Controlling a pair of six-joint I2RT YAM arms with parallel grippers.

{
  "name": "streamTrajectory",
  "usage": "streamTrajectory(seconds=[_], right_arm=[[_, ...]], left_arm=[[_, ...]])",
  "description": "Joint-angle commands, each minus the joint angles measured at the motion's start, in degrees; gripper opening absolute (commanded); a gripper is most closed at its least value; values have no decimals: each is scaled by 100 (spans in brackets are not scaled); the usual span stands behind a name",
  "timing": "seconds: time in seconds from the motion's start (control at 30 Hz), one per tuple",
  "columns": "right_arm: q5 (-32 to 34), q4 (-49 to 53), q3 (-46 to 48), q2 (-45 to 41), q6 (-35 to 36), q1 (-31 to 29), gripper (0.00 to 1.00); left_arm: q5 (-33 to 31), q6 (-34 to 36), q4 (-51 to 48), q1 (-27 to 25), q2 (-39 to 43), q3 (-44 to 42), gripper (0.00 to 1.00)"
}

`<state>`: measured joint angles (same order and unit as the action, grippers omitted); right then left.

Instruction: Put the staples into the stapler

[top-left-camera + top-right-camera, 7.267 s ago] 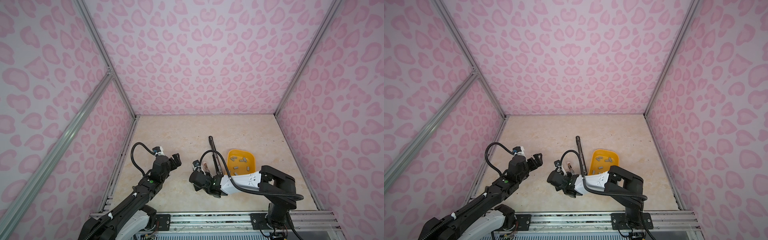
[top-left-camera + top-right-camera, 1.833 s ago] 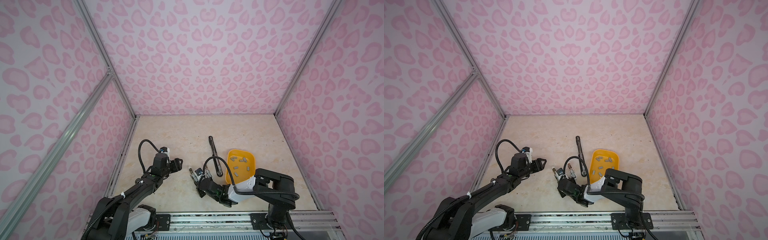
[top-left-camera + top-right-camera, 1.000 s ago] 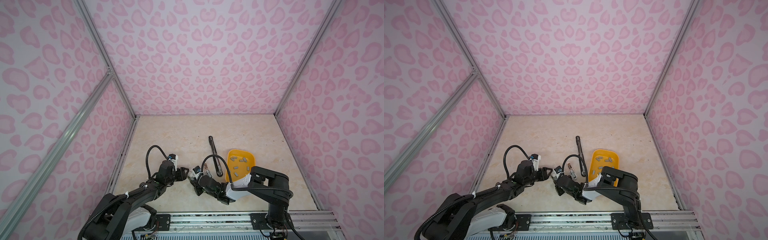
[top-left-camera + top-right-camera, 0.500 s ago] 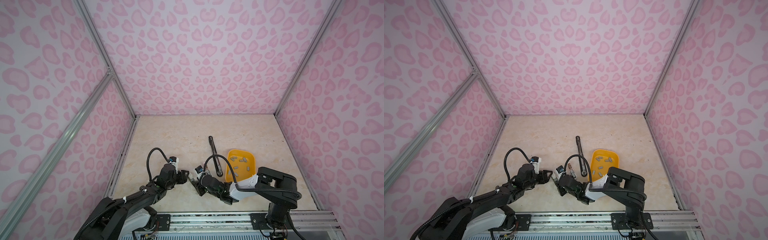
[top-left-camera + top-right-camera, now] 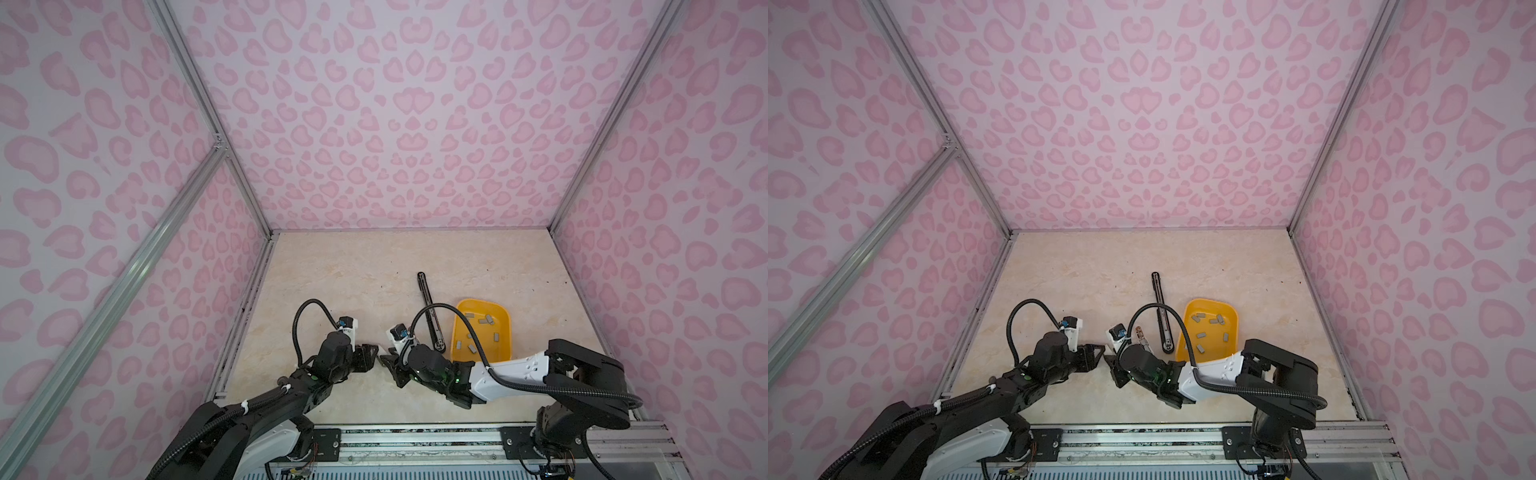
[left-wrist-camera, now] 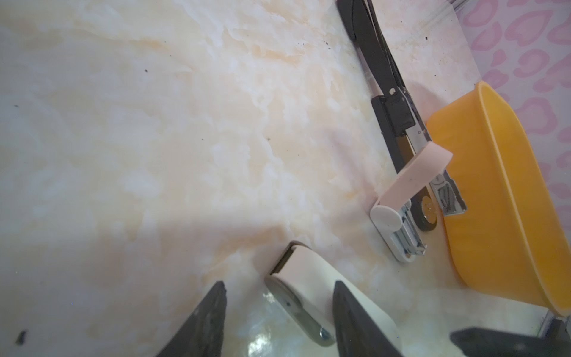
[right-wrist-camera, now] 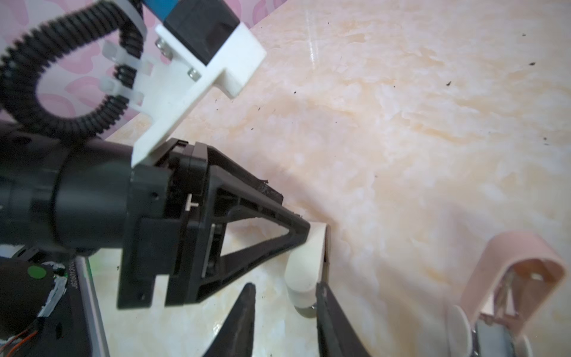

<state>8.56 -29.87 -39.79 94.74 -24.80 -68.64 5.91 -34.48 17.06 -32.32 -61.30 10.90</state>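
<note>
Evidently to steady it for loading, the left claw (image 6: pixel 279 286) is at the small pale plastic stapler (image 6: pixel 304 278) with parted jaws on the near tabletop (image 6: pixel 154 123), while the right claw hovers above it.

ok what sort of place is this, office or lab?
Probably a lab robot cell, not an office: pink-patterned panel walls on aluminium framing, left arm and right arm mounted on a rail at the table's edge, a yellow tray of staples.

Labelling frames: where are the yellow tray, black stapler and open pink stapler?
yellow tray (image 5: pixel 484 302), in a top view, far rim
black stapler (image 5: pixel 1158 291), in a top view, far half
open pink stapler (image 6: pixel 414 177), left wrist view, raised lid
</note>
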Motion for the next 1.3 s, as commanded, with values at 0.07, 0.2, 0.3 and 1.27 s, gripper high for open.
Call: streamTrajectory(seconds=[0.07, 0.2, 0.3, 1.27], right_arm=[[155, 386, -254, 301, -40, 57, 28], [90, 404, -302, 486, -148, 121, 27], [53, 368, -286, 563, -199, 121, 26], [147, 316, -188, 870, -402, 121, 24]], left_arm=[[-64, 22, 41, -37, 13, -23, 57], [-125, 11, 17, -59, 81, -65, 56], [-152, 11, -3, -73, 130, -72, 56], [-178, 2, -1, -161, 106, -80, 54]])
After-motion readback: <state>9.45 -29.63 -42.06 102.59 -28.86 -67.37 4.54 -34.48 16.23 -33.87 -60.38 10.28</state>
